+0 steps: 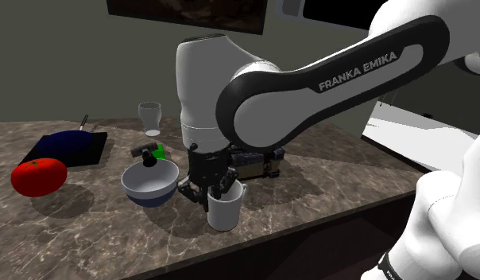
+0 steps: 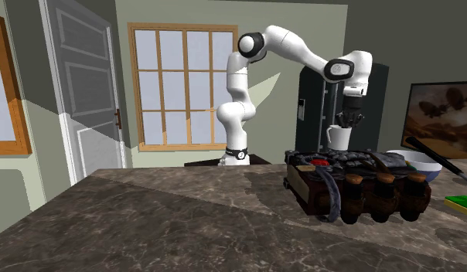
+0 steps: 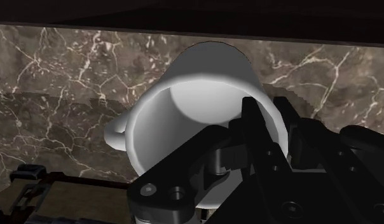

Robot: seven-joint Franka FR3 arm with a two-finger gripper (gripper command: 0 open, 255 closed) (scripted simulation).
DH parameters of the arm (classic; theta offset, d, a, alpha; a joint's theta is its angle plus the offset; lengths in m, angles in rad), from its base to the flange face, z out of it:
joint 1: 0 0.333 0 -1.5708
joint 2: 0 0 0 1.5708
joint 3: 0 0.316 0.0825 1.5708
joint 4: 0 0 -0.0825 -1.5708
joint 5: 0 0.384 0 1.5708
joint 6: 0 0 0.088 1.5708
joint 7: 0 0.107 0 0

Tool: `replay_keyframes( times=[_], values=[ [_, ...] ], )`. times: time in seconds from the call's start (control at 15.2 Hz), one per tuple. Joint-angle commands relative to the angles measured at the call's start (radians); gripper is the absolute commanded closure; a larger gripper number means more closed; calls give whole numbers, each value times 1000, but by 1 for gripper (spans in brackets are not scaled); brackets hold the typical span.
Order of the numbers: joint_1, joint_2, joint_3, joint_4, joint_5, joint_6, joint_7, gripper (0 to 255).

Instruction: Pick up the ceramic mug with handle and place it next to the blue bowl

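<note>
The gripper [image 1: 214,191] clasped the mug [image 1: 225,211] by its rim, just beside the bowl [image 1: 147,192]. Placing seemed underway; the next move likely called for lowering and letting go.

In the wrist view the fingers [image 3: 253,127] cover part of the mug's [image 3: 203,83] rim, and the wall below it. In the shoulder view the arm [image 1: 310,95] hides most of a dark case [image 1: 258,163] at mid-frame. A green thing [image 1: 160,149] behind the bowl [image 1: 147,193] is too covered to name. A picture [image 1: 187,12] is cut off by the top edge. In the second exterior view the case hides part of the bowl at right, and a green-and-yellow thing [image 2: 460,203] is cut off by the right edge.
</note>
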Motion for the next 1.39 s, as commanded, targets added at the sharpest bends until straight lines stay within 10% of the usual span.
replay_keyframes(
  times=[0.0, 1.06, 1.12, 1.32],
  values=[
    [0, 10, 0, -19, -4, 28, 3, 255],
    [3, 67, 0, -78, -29, 142, 23, 255],
    [3, 67, 0, -78, -29, 142, 23, 0],
    [3, 67, 0, -78, -29, 142, 23, 0]
  ],
)
